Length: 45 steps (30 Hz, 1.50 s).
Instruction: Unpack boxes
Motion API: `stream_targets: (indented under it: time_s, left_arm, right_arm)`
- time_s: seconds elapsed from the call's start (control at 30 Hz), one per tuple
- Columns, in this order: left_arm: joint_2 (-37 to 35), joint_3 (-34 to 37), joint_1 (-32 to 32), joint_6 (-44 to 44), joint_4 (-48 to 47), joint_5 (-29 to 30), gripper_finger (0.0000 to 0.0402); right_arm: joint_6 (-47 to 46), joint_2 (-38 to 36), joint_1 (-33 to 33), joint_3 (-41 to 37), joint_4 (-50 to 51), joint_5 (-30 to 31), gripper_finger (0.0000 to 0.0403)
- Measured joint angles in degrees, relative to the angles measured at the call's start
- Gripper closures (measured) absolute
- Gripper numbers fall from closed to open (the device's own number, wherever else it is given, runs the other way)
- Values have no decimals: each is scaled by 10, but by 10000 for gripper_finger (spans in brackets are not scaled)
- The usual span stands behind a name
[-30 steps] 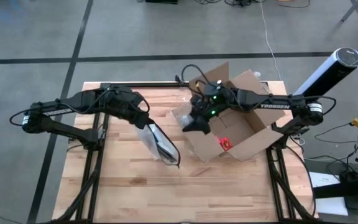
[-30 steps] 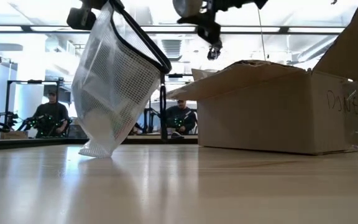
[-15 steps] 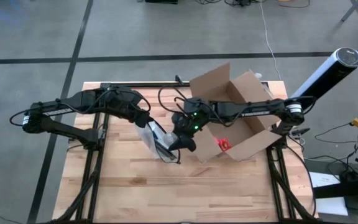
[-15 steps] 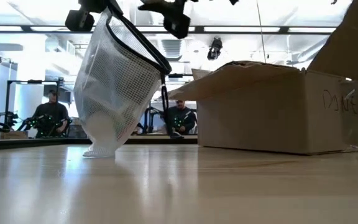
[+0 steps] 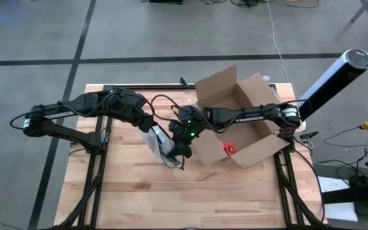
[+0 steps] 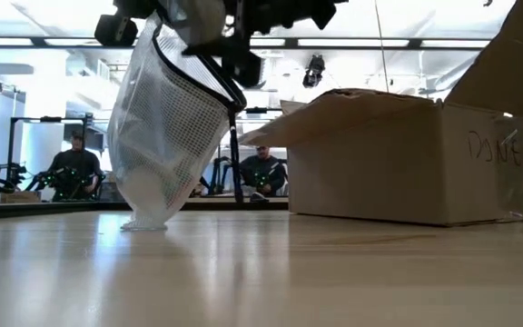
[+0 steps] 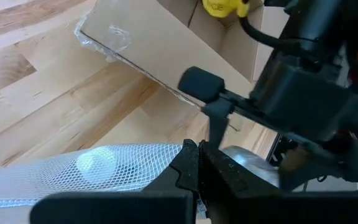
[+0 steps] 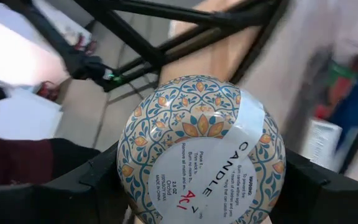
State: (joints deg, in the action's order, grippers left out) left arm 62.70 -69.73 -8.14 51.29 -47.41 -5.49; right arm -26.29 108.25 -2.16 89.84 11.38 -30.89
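Observation:
The brown cardboard box (image 5: 241, 121) stands open at the table's right, with a red item (image 5: 230, 147) inside. My left gripper (image 5: 147, 124) is shut on a translucent mesh zip pouch (image 6: 166, 127), which hangs below it. The pouch's bottom corner (image 6: 148, 221) rests on the table. My right gripper (image 5: 181, 148) has reached left out of the box to the pouch's top. It holds a round patterned candle tin (image 8: 201, 149). The tin also shows in the low view (image 6: 196, 16). My left gripper pinches the pouch's upper edge (image 7: 178, 163) between its two shut fingers, slanting down from the table's left. The pouch hangs below the hold, with only its bottom corner on the wood. My right gripper holds the tin by its round side wall (image 8: 124, 177), one finger (image 8: 98, 183) on each side and the jaws wide. The labelled face points back at the wrist. The tin is lifted clear of the table, up by the pouch's black zip edge (image 6: 209, 68).
The box's raised flaps (image 5: 217, 83) stand at the far right, and one flap (image 6: 334, 113) juts toward the pouch. Bare wood lies along the near edge (image 5: 171, 198). People sit in the room beyond the table (image 6: 71, 168).
My right gripper has carried the tin from over the box toward the table's left and down, ending at the pouch's top. The pouch has stayed hanging with its bottom corner on the table.

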Motion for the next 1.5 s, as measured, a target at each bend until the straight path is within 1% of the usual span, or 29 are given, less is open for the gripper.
stream_targets:
  time_s: [0.07,0.23,0.3,0.5,0.8,1.03,1.23,1.37,1.5]
  left_arm:
    - [0,0,0,0,1,-1,402]
    - [0,0,0,1,3,-15,402]
    - [0,0,0,2,3,-15,402]
    - [0,0,0,2,4,-19,402]
    - [0,0,0,2,8,-22,402]
    - [0,0,0,2,8,-23,402]
    - [0,0,0,2,8,-23,402]
    - [0,0,0,0,8,-23,402]
    - [0,0,0,0,8,-23,402]
  right_arm:
    - [0,2,-1,1,-4,25,138]
    - [-1,3,-4,1,1,114,136]
    - [-1,3,-5,1,3,139,135]
    - [3,3,-6,1,3,172,137]
    - [3,3,-9,1,3,174,121]
    - [4,3,-10,0,3,171,123]
    - [8,3,-11,0,3,135,96]
    - [8,3,-12,0,3,133,78]
    - [8,3,-14,0,3,133,70]
